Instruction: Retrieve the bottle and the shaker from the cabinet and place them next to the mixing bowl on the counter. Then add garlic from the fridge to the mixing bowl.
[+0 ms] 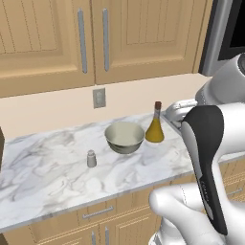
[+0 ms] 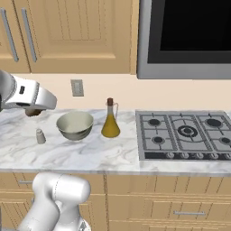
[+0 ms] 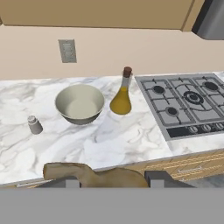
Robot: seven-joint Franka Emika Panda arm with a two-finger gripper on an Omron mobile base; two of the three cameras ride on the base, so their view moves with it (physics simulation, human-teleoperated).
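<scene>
Your pincer is clamped on the garlic, high over the bench near of the mixing bowl, so releasing early could drop it short beside the shaker.

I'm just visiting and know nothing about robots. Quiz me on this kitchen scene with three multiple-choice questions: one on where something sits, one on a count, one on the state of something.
1. Where does the bottle stand?
A. Between the mixing bowl and the stove
B. Left of the shaker
C. Inside the bowl

2. How many burners does the stove have?
A. Two
B. Five
C. Eight

3. What is in the mixing bowl?
A. Garlic
B. Nothing
C. The shaker

Answers:
1. A: the bowl is on its left and the stove on its right.
2. B: five dark rings show on the grate.
3. B: its pale inside is bare in the hand view.
</scene>
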